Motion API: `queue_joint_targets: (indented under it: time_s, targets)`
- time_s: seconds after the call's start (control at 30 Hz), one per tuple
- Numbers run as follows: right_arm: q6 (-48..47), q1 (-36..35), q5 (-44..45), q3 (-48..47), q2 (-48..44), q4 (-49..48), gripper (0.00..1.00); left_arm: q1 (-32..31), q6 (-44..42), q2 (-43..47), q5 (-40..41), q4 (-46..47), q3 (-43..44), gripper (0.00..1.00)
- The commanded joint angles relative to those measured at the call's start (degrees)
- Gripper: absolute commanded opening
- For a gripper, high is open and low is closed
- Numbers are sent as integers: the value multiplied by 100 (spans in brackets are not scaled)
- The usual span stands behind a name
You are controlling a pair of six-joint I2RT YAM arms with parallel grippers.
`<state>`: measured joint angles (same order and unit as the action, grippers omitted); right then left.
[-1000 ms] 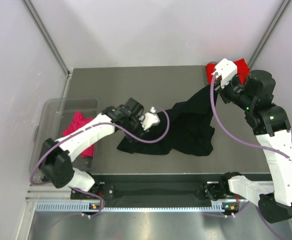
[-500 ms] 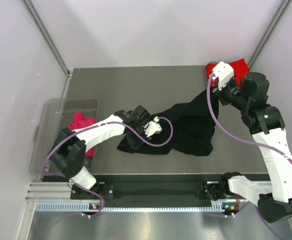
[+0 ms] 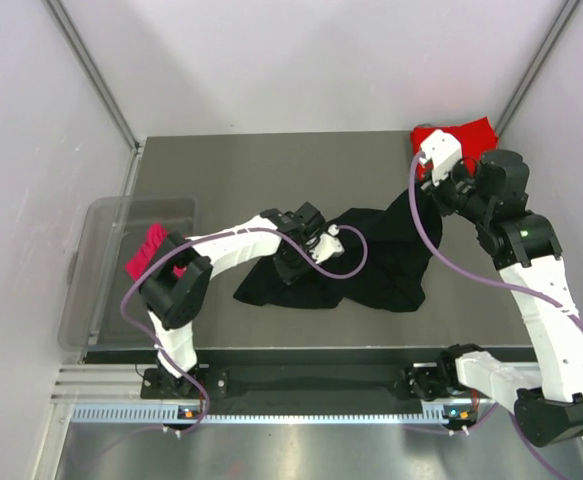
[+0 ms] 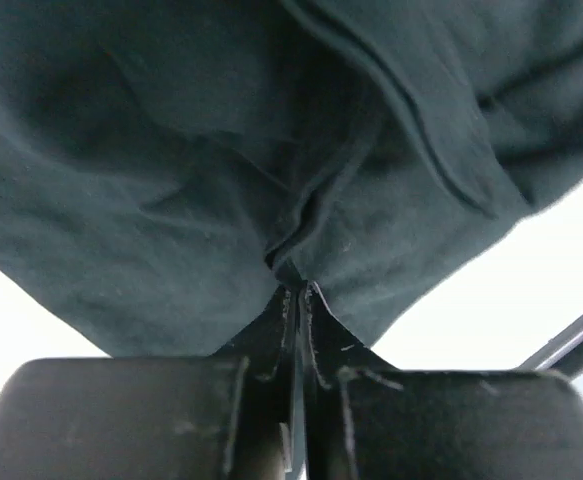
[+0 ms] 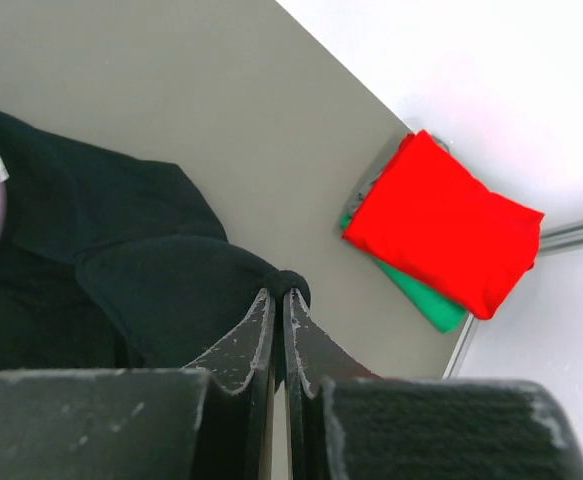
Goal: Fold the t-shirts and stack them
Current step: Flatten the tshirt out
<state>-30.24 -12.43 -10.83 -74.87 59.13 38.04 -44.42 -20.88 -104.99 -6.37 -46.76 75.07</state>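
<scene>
Now both arms have the black t-shirt point(image 3: 386, 270)

Your left gripper point(image 4: 296, 292) has its fingers clamped tight on a fold of the shirt, which lies crumpled in the middle of the table point(image 3: 241, 170). Your right gripper point(image 5: 279, 298) is likewise pinched closed on a bunched edge, raised toward the far right corner. Two holds like these probably serve to draw the cloth flat before folding. The red t-shirt point(image 5: 441, 225) lies folded on the green t-shirt point(image 5: 423, 292) in that corner, likely the stack's base. The magenta t-shirt point(image 3: 149, 250) waits in the clear bin point(image 3: 96, 225).
</scene>
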Motion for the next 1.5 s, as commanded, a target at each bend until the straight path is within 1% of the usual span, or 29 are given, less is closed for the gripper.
queue_joint_targets:
  time_s: [0.0, 0.13, 0.17, 0.27, 0.3, 0.33, 0.37, 0.4, 0.43, 0.5, 0.53, 0.57, 0.63, 0.67, 0.7, 0.73, 0.77, 0.87, 0.9, 0.93, 1.03, 1.17, 1.23, 1.27, 1.33, 1.4, 1.43, 1.47]
  targets:
    - [62, 100, -86, -1, -192, -289, 0, -22, 76, -171, 110, -70, 385, 0]
    - [1, 100, 1, -71, -139, -324, 0, -31, -47, 48, 145, -262, 710, 0]
    - [18, 100, 54, -159, -104, -385, 0, -31, -221, 136, 232, -437, 798, 0]
    - [245, 126, 344, -527, 159, -455, 0, -22, -565, 820, 365, -614, 1211, 0]
    - [316, 144, 423, -642, 334, -482, 0, -22, -870, 1205, 286, -641, 1482, 0]
    - [369, 179, 511, -756, 423, -508, 0, -22, -1039, 1374, 199, -728, 1641, 0]
    - [465, 205, 538, -948, 598, -587, 0, -22, -1354, 1480, 15, -1025, 1825, 0]
    - [510, 258, 573, -1046, 686, -613, 0, -31, -1496, 1516, -30, -1219, 2219, 0]
    - [562, 293, 608, -1239, 774, -631, 0, -31, -1619, 1499, -31, -1421, 2405, 0]
    - [721, 442, 600, -1424, 1011, -666, 0, -40, -1874, 1455, -39, -1921, 2670, 0]
    - [765, 495, 591, -1547, 1056, -675, 0, -49, -1962, 1464, -92, -2072, 2662, 0]
    - [861, 539, 582, -1565, 1100, -701, 0, -118, -2024, 1499, -145, -2239, 2601, 0]
    - [906, 688, 556, -1496, 1100, -719, 0, -250, -1972, 1630, -424, -2520, 2128, 0]
    - [914, 732, 556, -1434, 1039, -771, 0, -477, -1859, 1718, -522, -2539, 1856, 0]
    - [915, 776, 573, -1364, 987, -798, 0, -610, -1840, 1875, -567, -2557, 1210, 0]
    - [906, 785, 565, -1216, 943, -824, 0, -716, -1805, 1938, -593, -2557, 873, 0]
    - [888, 803, 573, -1136, 855, -842, 0, -786, -1744, 1999, -628, -2548, 286, 0]
    - [853, 812, 529, -933, 732, -869, 0, -831, -1656, 2018, -427, -2540, -403, 15]
    - [853, 803, 512, -872, 722, -869, 0, -831, -1595, 2009, -339, -2496, -431, 18]
    - [853, 803, 494, -845, 705, -877, 0, -831, -1559, 2000, -182, -2452, -414, 20]
    - [888, 794, 459, -775, 670, -913, 0, -822, -1445, 1965, 205, -2233, 24, 22]
    - [958, 803, 433, -775, 696, -983, 0, -744, -1305, 1922, 1565, -1066, 420, 25]
    - [1011, 803, 468, -748, 679, -1044, 0, -647, -1261, 1807, 1656, -818, 570, 26]
    - [1029, 803, 511, -740, 696, -1071, 0, -559, -1217, 1702, 1761, -391, 614, 27]
    - [1055, 803, 555, -757, 739, -1123, 0, -436, -1112, 1561, 1972, -2, 588, 33]
    - [1055, 812, 573, -775, 792, -1150, 0, -304, -1050, 1228, 2209, 437, 632, 36]
    - [1064, 812, 565, -783, 836, -1193, 0, -95, -962, 1087, 2236, 518, 789, 38]
    - [1064, 821, 538, -766, 854, -1203, 0, 55, -900, 747, 2185, 554, 938, 40]
